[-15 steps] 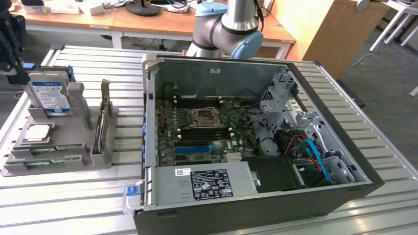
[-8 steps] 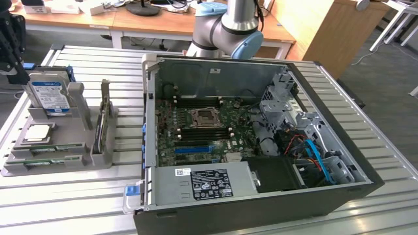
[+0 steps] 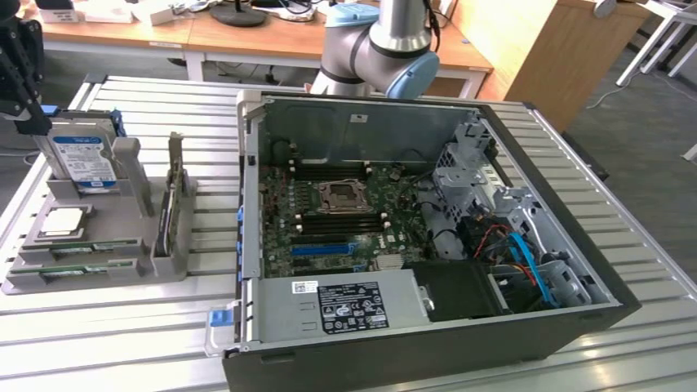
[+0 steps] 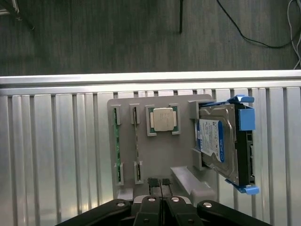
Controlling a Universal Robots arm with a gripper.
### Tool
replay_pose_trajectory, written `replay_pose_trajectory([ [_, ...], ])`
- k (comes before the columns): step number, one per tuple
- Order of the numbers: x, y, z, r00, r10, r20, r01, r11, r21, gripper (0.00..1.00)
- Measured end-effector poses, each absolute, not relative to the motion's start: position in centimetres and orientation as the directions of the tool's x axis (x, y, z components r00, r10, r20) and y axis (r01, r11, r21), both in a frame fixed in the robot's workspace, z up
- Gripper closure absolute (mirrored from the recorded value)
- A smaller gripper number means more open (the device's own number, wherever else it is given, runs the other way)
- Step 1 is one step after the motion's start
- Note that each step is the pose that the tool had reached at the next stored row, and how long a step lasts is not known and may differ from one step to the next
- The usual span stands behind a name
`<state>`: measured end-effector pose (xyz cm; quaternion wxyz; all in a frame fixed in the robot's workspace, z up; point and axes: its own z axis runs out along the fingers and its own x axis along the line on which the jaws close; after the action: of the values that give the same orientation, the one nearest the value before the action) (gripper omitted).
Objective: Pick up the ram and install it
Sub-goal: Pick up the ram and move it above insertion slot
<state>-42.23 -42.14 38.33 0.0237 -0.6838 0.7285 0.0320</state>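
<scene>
The gripper (image 4: pixel 159 181) is seen empty, jaws pressed together, above the gray holder tray (image 4: pixel 160 155), where the ram (image 4: pixel 116 146) is stood on edge in a slot beside the CPU (image 4: pixel 163 119) and hard drive (image 4: pixel 218 143), likely so its top edge can be pinched.

Wooden desks (image 3: pixel 273 41) stand behind the slatted metal table (image 3: pixel 109 335) on grey carpet (image 3: pixel 642 122).

The arm (image 3: pixel 384 42), grey with pale blue joint caps, rises out of the top of the exterior view. Its gripper (image 4: pixel 159 182) hangs at that view's far left, pointing straight down. The two black fingers (image 4: pixel 152 184) are pressed together with nothing between them.
</scene>
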Motion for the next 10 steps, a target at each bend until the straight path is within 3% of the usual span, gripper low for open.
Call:
replay_pose_trajectory([
  [10,-42.24,-42.15,38.33,-0.064,-0.995,-0.081,-0.998,0.063,0.015,0.89],
])
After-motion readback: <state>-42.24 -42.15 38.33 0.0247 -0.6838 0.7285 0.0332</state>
